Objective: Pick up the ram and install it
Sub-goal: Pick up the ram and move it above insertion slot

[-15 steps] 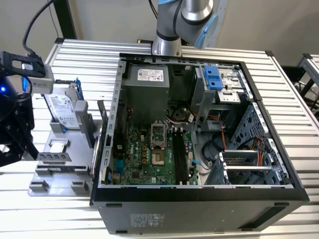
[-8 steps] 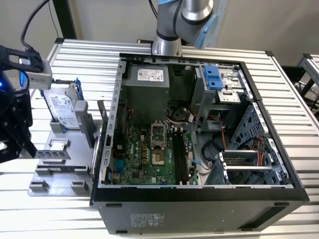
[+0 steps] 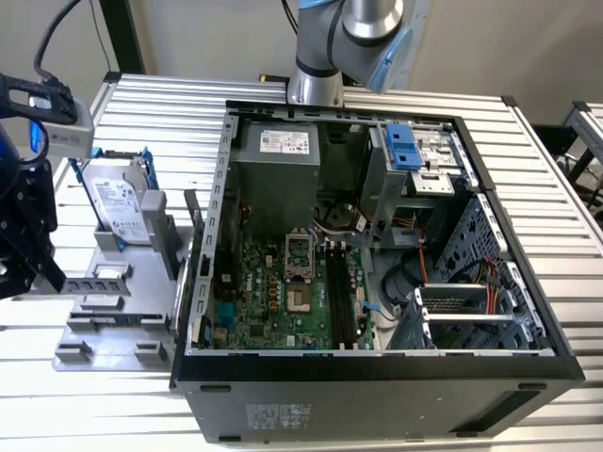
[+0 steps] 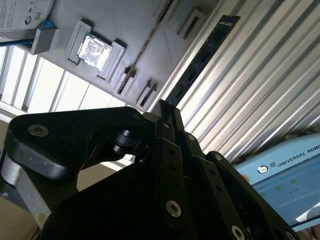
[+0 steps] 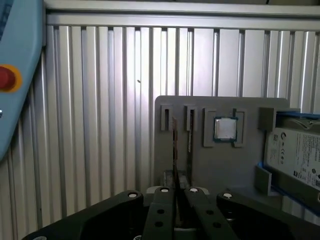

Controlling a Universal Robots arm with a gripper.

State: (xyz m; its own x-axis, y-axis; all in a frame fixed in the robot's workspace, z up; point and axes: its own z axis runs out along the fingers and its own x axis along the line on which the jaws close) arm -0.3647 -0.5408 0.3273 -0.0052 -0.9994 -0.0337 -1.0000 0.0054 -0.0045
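Observation:
My gripper (image 4: 167,107) is shut on the ram (image 4: 200,60), a long thin dark stick that reaches out from between the fingertips over the ribbed metal table. In the first wrist view the ram (image 5: 174,150) shows edge-on, rising from the gripper (image 5: 178,192) in front of the grey holder plate (image 5: 210,165). In the exterior view the gripper's black body (image 3: 26,221) hangs at the far left, beside the holder plate (image 3: 113,320). The open computer case (image 3: 377,386) lies to the right, with the motherboard's black slots (image 3: 341,297) bare.
On the holder plate stand a silver hard drive (image 3: 118,202) in a blue-clipped frame and a small square silver chip (image 5: 225,128). A second thin stick (image 5: 190,137) sits edge-on in a slot. The arm's base (image 3: 316,85) stands behind the case.

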